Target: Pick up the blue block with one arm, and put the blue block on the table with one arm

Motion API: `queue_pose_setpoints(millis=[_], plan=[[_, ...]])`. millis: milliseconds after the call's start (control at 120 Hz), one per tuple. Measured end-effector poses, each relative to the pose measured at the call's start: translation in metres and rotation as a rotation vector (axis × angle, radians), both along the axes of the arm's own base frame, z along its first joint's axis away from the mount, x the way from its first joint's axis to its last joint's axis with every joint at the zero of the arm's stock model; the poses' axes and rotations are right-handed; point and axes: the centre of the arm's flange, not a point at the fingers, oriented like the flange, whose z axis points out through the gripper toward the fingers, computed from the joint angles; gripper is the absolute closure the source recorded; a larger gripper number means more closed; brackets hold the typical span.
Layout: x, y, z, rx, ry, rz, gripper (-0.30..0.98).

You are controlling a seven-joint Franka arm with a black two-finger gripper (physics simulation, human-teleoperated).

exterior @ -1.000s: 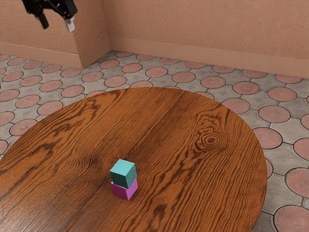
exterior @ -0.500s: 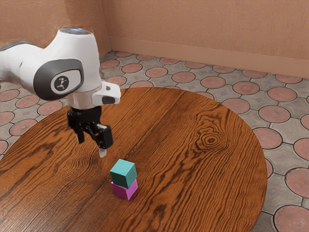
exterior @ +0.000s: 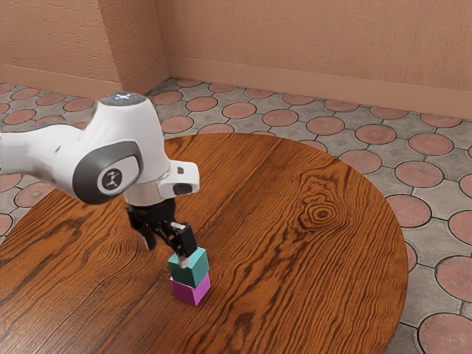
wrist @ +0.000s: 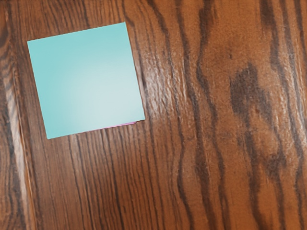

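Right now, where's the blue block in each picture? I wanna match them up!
Exterior view: the blue block sits on the pink block, by the gripper.
Wrist view: the blue block is seen from above, with a thin pink edge peeking out beside it.
Shared landmark: the pink block, underneath the blue one.

Nearest the gripper (exterior: 167, 252), dull black like metal or plastic, the blue block (exterior: 190, 271) has smooth faces with a soft sheen, and the magenta block (exterior: 189, 290) beneath looks smooth and matt. Below the gripper, the table (exterior: 295, 265) is heavily grained wood with glossy streaks. Beyond it, the wall (exterior: 48, 37) looks like rough, matt plaster.
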Motion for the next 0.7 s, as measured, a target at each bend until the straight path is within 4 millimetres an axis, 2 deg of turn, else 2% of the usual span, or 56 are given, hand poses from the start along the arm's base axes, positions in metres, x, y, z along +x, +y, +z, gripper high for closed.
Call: queue_pose_setpoints(millis=[217, 367, 558, 700], plan=[[0.02, 0.007, -0.027, -0.017, 0.019, 0.002, 0.0], [0.029, 0.007, -0.035, -0.022, 0.019, -0.007, 0.0], [0.044, 0.017, -0.035, -0.022, 0.007, 0.002, 0.0], [0.047, 0.021, -0.047, -0.023, 0.03, 0.002, 0.0]])
